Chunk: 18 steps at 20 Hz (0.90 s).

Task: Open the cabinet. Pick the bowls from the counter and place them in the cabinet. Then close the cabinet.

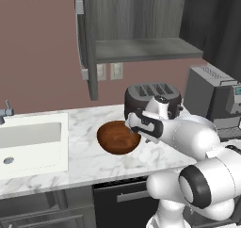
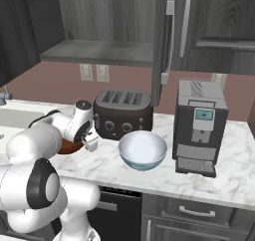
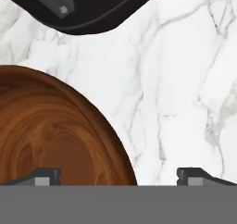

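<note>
The reddish-brown wooden bowl [image 1: 116,137] sits on the white marble counter [image 1: 89,163] in front of the toaster. My gripper [image 1: 133,126] hangs open just over its right rim. In the hand view the bowl [image 3: 51,130] lies at lower left and its rim runs between the two fingertips [image 3: 46,176], with one jaw over the bowl's inside and the other over bare marble. The white bowl with the pale blue outside [image 2: 143,150] stands further right on the counter. The cabinet [image 1: 141,48] above is open, its grey shelf bare and its door [image 1: 87,43] swung out.
A dark toaster [image 1: 153,97] stands right behind the wooden bowl, close to the hand. A grey coffee machine [image 2: 199,128] is to the right of the white bowl. The white sink [image 1: 28,142] lies to the left. A second cabinet door [image 2: 214,26] at right is shut.
</note>
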Tool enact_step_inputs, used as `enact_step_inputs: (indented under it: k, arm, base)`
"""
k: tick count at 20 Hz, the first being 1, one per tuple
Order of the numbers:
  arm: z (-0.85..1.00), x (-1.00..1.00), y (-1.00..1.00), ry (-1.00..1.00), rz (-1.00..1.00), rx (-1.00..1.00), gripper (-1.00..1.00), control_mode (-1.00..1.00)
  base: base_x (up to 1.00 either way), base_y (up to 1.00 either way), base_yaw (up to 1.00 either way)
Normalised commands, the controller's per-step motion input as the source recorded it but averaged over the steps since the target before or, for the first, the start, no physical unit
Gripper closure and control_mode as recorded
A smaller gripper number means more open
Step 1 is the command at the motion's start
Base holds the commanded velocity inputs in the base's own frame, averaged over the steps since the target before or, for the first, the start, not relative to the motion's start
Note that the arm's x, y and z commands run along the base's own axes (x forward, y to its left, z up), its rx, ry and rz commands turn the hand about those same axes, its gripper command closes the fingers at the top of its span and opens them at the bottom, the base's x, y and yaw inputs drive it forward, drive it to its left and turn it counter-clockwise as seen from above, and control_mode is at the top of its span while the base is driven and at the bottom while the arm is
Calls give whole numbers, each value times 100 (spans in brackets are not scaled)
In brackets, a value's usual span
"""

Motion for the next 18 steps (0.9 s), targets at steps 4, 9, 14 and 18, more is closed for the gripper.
enact_step_inputs:
  k: [4,9,14,18]
  arm:
    - [-23,9,13,0,0,0,-100,-100]
    - [-34,6,9,0,1,0,-100,-100]
    - [-30,7,33,-1,0,-2,-100,-100]
    - [-18,0,57,-4,0,-6,100,-100]
  base:
    - [0,0,0]
    - [0,0,0]
    - [0,0,0]
    - [0,0,0]
